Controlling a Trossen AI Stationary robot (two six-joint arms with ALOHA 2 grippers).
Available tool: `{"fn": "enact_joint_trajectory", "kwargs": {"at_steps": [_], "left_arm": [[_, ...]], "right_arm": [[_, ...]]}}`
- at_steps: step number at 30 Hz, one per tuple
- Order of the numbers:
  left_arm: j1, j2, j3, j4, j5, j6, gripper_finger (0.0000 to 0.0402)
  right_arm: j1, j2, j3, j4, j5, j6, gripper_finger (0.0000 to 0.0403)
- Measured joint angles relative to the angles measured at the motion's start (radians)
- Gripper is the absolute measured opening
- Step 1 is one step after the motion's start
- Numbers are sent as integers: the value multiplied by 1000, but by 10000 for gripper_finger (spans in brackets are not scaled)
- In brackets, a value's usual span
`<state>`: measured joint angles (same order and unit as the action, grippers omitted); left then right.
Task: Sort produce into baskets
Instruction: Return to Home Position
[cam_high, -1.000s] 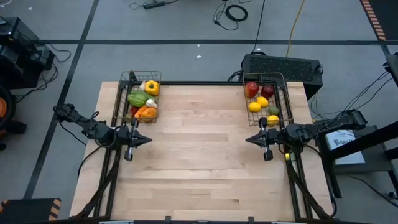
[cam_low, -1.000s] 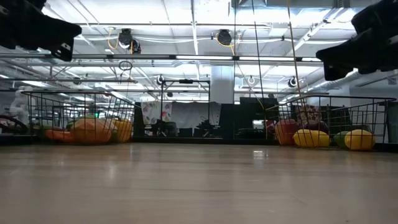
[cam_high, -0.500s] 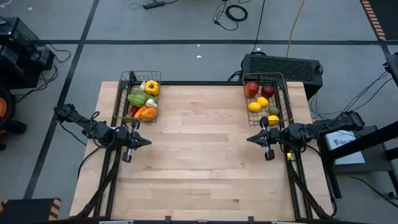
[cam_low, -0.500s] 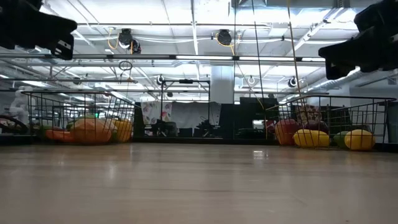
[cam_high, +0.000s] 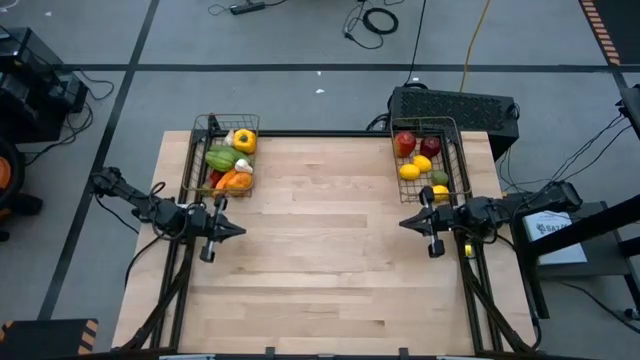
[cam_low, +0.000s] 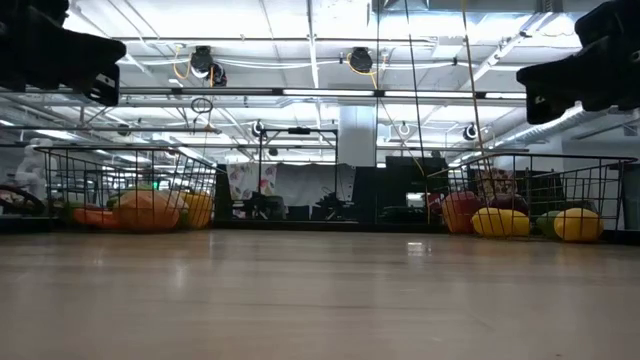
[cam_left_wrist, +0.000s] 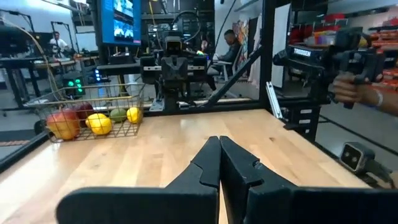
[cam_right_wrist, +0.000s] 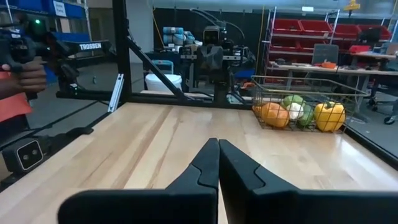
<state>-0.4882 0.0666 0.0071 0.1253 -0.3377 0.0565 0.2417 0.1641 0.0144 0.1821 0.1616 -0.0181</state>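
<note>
Two wire-mesh baskets stand at the table's far corners. The left basket (cam_high: 222, 155) holds vegetables: a yellow pepper (cam_high: 244, 140), green squash (cam_high: 221, 158), white garlic and an orange pepper (cam_high: 235, 181). The right basket (cam_high: 432, 158) holds red apples (cam_high: 405, 143), yellow lemons (cam_high: 409, 171) and a green fruit (cam_high: 438, 179). My left gripper (cam_high: 240, 229) is shut over the table's left edge, below its basket. My right gripper (cam_high: 402, 223) is shut over the right edge. Both point level toward the table's middle, well above the wood, with nothing in them.
A black box (cam_high: 455, 108) sits behind the right basket, off the table. The wooden table top (cam_high: 330, 250) lies bare between the arms. A person's hand (cam_right_wrist: 22, 78) holding a device shows beyond the near side of the table in the wrist views.
</note>
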Motion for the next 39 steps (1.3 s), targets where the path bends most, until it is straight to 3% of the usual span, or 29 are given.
{"fn": "enact_joint_trajectory", "kwargs": {"at_steps": [9, 29, 39], "left_arm": [[113, 0, 0, -46, 28, 20, 3], [418, 0, -1, -64, 273, 3, 3], [449, 7, -2, -107, 331, 7, 3]], "right_arm": [[0, -161, 1, -140, -10, 29, 0], [0, -158, 1, -141, -8, 16, 0], [0, -158, 1, -141, -4, 33, 0]]}}
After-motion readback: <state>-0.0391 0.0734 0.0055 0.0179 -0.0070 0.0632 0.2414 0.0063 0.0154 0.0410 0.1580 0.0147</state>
